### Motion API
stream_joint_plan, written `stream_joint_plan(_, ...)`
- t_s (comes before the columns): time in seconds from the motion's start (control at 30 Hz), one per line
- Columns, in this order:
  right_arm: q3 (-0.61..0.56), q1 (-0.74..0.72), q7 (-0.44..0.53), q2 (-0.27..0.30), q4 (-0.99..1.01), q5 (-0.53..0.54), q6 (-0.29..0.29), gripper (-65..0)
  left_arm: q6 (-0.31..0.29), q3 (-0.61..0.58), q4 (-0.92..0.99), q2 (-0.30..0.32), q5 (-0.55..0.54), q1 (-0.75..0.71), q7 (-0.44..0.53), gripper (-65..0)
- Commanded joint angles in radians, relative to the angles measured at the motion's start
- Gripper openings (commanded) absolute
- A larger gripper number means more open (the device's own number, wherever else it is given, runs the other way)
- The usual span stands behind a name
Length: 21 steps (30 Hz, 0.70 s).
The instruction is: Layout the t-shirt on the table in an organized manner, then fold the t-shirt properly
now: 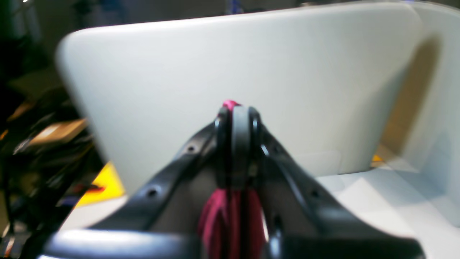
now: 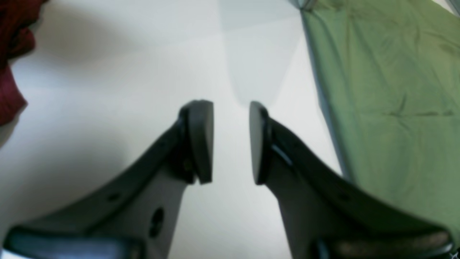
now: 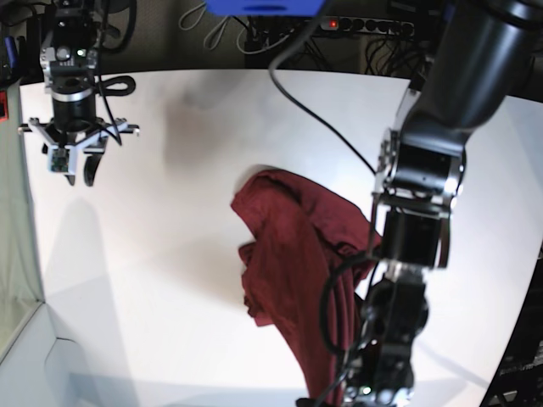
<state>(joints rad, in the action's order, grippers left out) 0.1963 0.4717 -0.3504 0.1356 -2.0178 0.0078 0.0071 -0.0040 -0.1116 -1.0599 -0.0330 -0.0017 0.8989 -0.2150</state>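
Note:
The maroon t-shirt (image 3: 288, 254) lies crumpled on the middle of the white table (image 3: 170, 297). One end of it is drawn up off the surface toward the bottom right of the base view. My left gripper (image 1: 237, 115) is shut on a bunch of that fabric (image 1: 230, 216), which hangs between its fingers and pokes out past the tips. My right gripper (image 3: 81, 174) hovers over bare table at the far left, well away from the shirt. In the right wrist view, the right gripper (image 2: 231, 140) is open with nothing between its pads, and a corner of the t-shirt (image 2: 10, 54) shows at the left edge.
A green cloth (image 2: 388, 108) hangs beside the table's edge close to my right gripper. A power strip (image 3: 373, 25) and cables run along the back. My left arm (image 3: 424, 170) reaches over the table's right side. Clutter (image 1: 43, 151) lies beyond the table's edge.

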Motion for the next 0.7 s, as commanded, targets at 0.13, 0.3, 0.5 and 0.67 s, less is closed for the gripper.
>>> stream_joint_plan(0.13,0.005,0.011,0.009,0.006,-0.018,-0.001,0.0,-47.2,0.009,-0.069,0.513,-0.054,0.001,0.22,0.225,-64.0)
stream_joint_plan(0.3,-0.001,0.003,-0.077,0.005,-0.019,-0.001,0.0,-46.9,0.009,-0.066,0.746,-0.107,-0.005,0.305,0.358,-49.0)
stream_joint_plan(0.5,-0.056,0.003,-0.088,0.006,-0.019,0.002,0.0,-46.8,0.009,-0.067,0.63,-0.101,-0.001,0.245,0.352,-35.0)
stream_joint_plan(0.67,-0.146,-0.018,-0.106,0.006,-0.019,0.002,0.0,-46.8,0.009,-0.066,0.476,-0.02,-0.005,0.148,0.216,-31.9)
